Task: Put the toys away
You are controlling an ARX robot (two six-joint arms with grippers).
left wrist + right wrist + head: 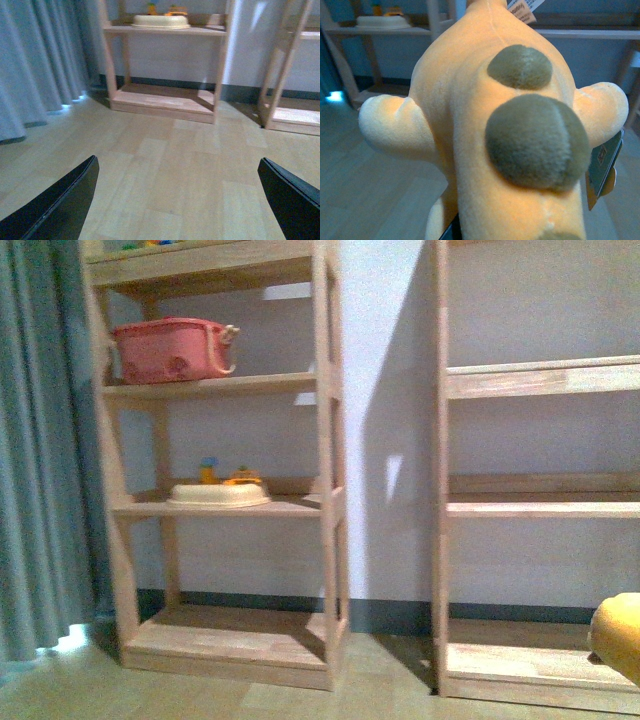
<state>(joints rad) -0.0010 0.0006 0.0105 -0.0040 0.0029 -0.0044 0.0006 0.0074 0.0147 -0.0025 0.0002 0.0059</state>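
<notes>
We see the soft orange-yellow plush animal (485, 125) raised above the pale wooden floor (150, 135), in front of the bottom board of the right-hand wooden shelf unit (520, 660). The right end effector (454, 231) is clamped on it, though only a dark sliver of it shows beneath the plush. Our left end effector (177, 165) is spread wide with nothing in it. A cream plastic playset (218, 494) sits on the left-hand wooden shelf unit (325, 440), with a pink plastic basket (172, 350) on the shelf above.
</notes>
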